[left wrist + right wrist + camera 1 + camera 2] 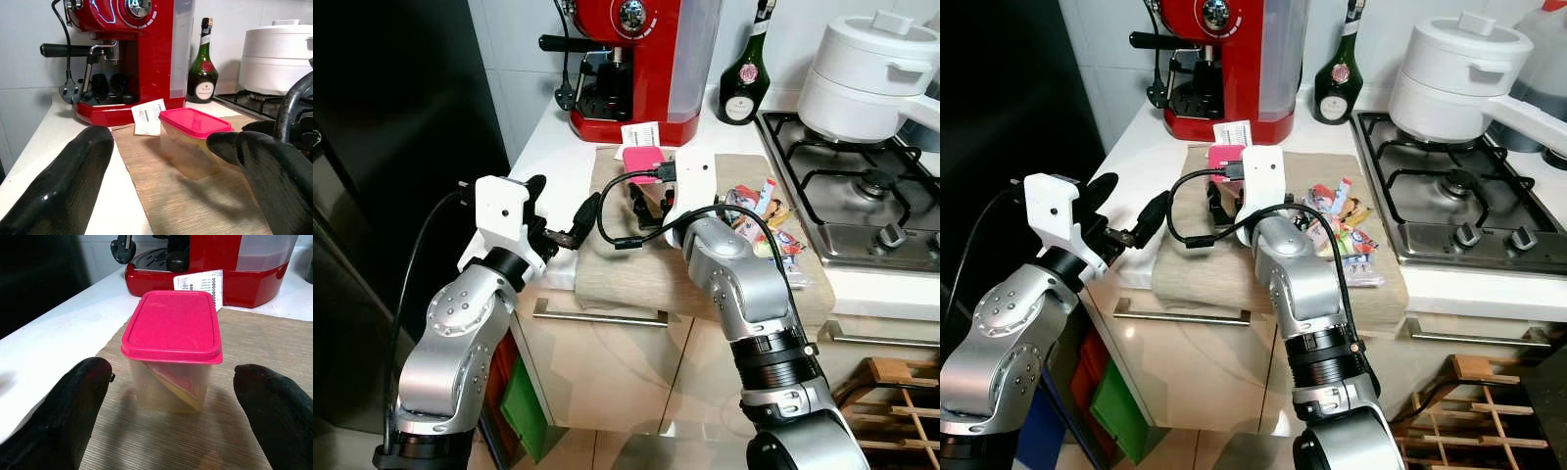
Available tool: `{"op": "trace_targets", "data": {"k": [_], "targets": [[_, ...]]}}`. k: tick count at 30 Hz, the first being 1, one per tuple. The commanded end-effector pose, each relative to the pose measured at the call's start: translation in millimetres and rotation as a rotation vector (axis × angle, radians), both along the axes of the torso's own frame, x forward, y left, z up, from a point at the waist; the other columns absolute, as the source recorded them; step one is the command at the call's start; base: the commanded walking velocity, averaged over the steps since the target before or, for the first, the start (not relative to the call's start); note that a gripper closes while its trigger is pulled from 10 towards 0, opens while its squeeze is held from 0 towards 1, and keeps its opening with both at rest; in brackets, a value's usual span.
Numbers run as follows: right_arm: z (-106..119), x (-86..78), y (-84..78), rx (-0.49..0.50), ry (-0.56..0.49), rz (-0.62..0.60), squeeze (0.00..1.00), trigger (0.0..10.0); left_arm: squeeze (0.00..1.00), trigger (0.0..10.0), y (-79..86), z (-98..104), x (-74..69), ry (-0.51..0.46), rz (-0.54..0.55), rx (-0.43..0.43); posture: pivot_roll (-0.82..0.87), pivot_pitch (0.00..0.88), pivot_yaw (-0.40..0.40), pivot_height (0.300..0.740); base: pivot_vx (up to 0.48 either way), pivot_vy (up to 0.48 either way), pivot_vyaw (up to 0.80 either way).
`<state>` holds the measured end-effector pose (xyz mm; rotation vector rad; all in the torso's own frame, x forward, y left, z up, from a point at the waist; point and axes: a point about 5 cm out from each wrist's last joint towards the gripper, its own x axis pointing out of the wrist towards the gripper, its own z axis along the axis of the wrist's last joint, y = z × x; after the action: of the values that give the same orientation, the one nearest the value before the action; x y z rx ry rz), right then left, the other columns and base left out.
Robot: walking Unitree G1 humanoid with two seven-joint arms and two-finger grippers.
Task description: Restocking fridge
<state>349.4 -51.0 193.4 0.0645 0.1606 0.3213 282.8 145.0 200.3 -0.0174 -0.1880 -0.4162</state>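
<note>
A clear plastic container with a pink lid point(171, 347) stands upright on a beige mat point(626, 264) on the counter, in front of the red coffee machine. My right gripper point(178, 384) is open just short of the container, one black finger toward each side, not touching it. In the head views the right gripper point(644, 201) reaches over the mat toward the container point(642, 162). My left gripper point(548, 211) is open at the counter's left edge, facing the container point(193, 139) from further back. Nothing is held.
A red coffee machine point(631, 59), a paper slip point(639, 134) and a green bottle point(745, 73) stand behind the mat. Snack packets point(764, 220) lie on its right end. A white pot point(867, 78) sits on the gas hob. The black fridge point(391, 147) is at left.
</note>
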Motion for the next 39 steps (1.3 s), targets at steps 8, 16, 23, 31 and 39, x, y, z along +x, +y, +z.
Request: {"op": "trace_targets", "data": {"k": [8, 16, 23, 31, 39], "targets": [[2.9, 5.2, 15.3, 0.01, 0.031, 0.059, 0.0, 10.0, 0.0, 10.0, -5.4, 1.8, 0.1, -0.007, -0.025, -0.004, -0.04, 0.0, 0.012, 0.74, 0.0, 0.0, 0.0], [-1.3, 11.4, 15.6, 0.002, 0.061, 0.044, 0.0, 10.0, 0.0, 10.0, -2.7, 0.2, -1.7, 0.001, -0.017, -0.004, -0.04, 0.0, 0.011, 0.74, 0.0, 0.0, 0.0], [-4.4, 15.4, 15.4, 0.006, 0.081, 0.036, 0.0, 10.0, 0.0, 10.0, -2.4, -0.1, -1.6, 0.005, -0.014, -0.004, -0.04, 0.0, 0.014, 0.74, 0.0, 0.0, 0.0], [-9.5, 21.8, 13.8, 0.0, 0.096, 0.019, 0.0, 10.0, 0.0, 10.0, -3.6, -1.0, -2.3, 0.012, -0.022, -0.003, -0.05, 0.0, 0.022, 0.74, 0.0, 0.0, 0.0], [-10.1, 30.0, 11.0, -0.014, 0.082, 0.001, 0.0, 10.0, 0.0, 10.0, -3.7, -1.7, -3.3, 0.017, -0.025, 0.0, -0.05, 0.0, 0.03, 0.74, 0.0, 0.0, 0.0]]}}
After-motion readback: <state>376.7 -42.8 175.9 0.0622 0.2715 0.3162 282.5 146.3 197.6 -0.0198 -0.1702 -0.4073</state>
